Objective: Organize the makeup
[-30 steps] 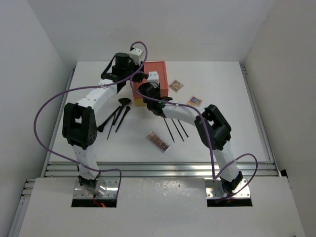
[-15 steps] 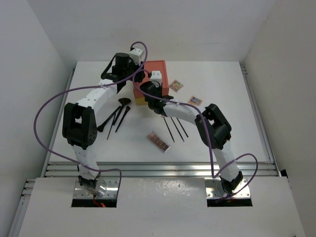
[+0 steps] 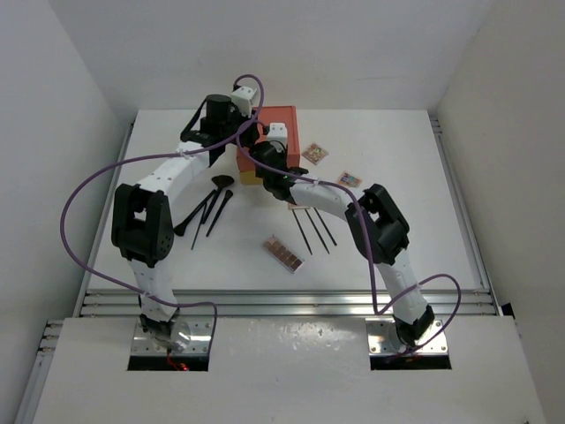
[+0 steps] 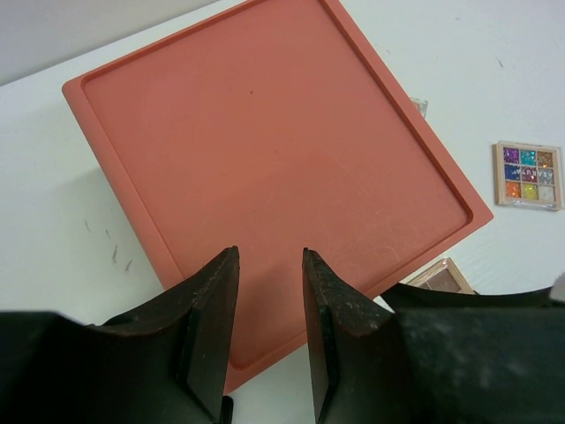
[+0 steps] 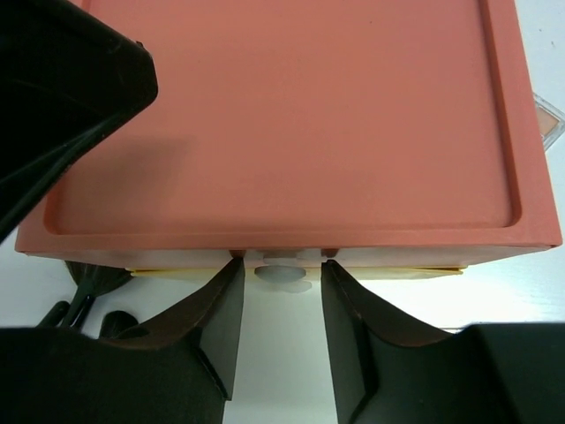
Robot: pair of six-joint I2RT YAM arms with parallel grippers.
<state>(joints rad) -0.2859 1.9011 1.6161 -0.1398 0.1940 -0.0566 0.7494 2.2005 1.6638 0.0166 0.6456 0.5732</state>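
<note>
My left gripper [image 4: 269, 265] hangs over the flat lid of the drawer box [image 3: 281, 124]. Its jaws stand narrowly apart, with nothing between them but the lid below. My right gripper [image 5: 282, 265] is at the box's front face, also narrow. One finger sits on each side of the small pale knob [image 5: 282, 276] under the lid's lip. A sliver of gap shows on both sides, so I am around the knob and not clamped on it. My fingertips [image 5: 235, 267] reach the front edge of the box.

The box stands toward the far edge of the desk [image 3: 397, 141], a little left of its middle. The makeup lies loose around it. The first square palette [image 3: 314, 154] is just right of the box, and the second square palette [image 3: 348, 180] is farther right and nearer to me. The dark-handled brushes [image 3: 210, 205] fan out on the left, in front of the box. Three thin sticks [image 3: 314, 230] lie side by side at mid-desk, partly under my right arm. The long palette [image 3: 283, 253] lies at an angle closer to the near edge, apart from the sticks.
</note>
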